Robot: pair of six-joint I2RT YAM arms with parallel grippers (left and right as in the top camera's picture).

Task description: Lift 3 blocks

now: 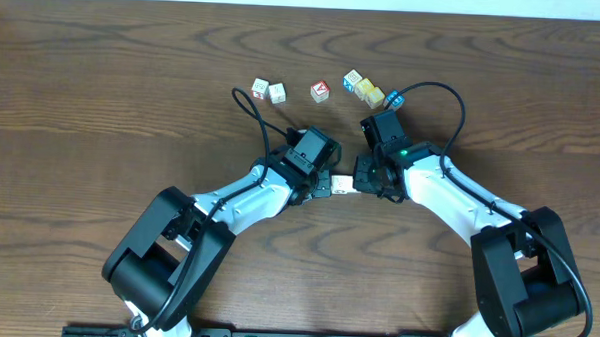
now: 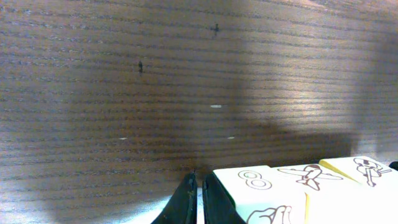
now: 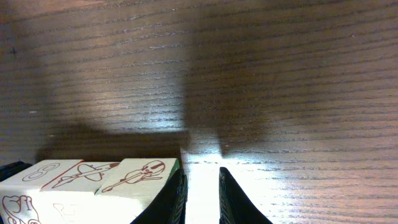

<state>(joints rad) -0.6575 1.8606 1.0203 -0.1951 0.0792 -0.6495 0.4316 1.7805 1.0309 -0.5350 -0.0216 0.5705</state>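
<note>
The 3 blocks (image 1: 341,186) form a short row of cream cubes between my two grippers at mid-table. In the left wrist view the blocks (image 2: 261,193) carry brown line drawings and sit against the right side of my left gripper (image 2: 198,200). That gripper is shut with nothing between its fingers. In the right wrist view the same row of blocks (image 3: 140,177) rests against the outer left side of my right gripper (image 3: 202,196), whose jaws stand a little apart and empty. In the overhead view the left gripper (image 1: 324,187) and right gripper (image 1: 364,181) flank the row. A dark shadow lies on the wood beyond it.
Along the far side of the wooden table (image 1: 103,92) lie loose cubes: two pale ones (image 1: 268,89), one with a red face (image 1: 320,90), three cream and yellow ones (image 1: 363,87), and a blue one (image 1: 394,98). Black cables (image 1: 254,112) loop over both arms.
</note>
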